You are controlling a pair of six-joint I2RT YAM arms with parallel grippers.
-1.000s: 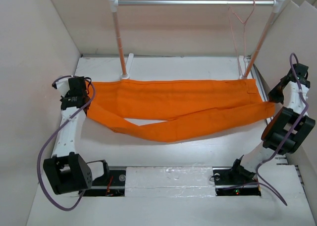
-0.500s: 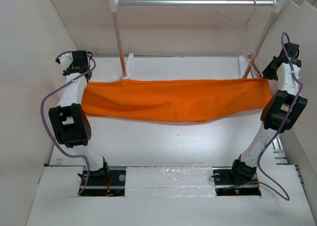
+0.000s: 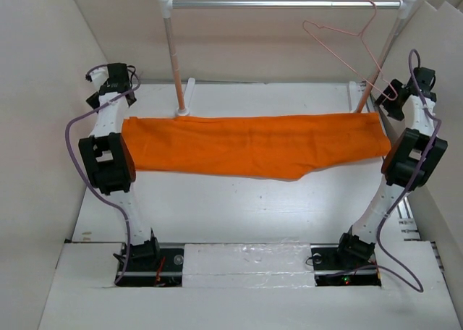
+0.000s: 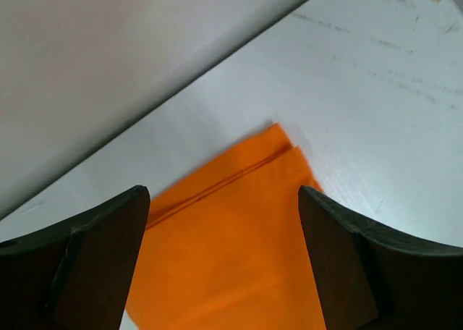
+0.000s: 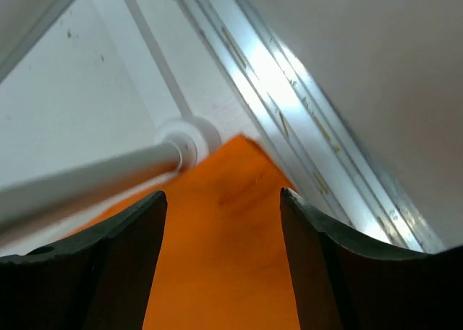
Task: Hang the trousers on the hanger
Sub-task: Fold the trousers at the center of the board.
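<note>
The orange trousers (image 3: 253,145) lie folded lengthwise in a long band across the table, in front of the rail's posts. My left gripper (image 3: 110,91) hangs open just above their left end; in the left wrist view the cloth (image 4: 231,250) lies below and between the spread fingers, gripper (image 4: 224,200). Over the right end my right gripper (image 3: 400,102) is open too, and orange cloth (image 5: 217,250) shows between its fingers, gripper (image 5: 223,200). Neither holds anything. The pink wire hanger (image 3: 359,33) hangs by its hook from the rail's right end, tilted leftwards.
The silver rail (image 3: 282,4) stands on two posts at the back, the left post (image 3: 173,62) and the right one (image 5: 94,174) next to the trousers' right end. White walls close in on both sides. A metal track (image 5: 289,120) runs along the right table edge.
Both grippers have opened and let go of the trousers' ends. The cloth, held taut and folded over half a second ago, now rests flat. The hanger has swung further left.
</note>
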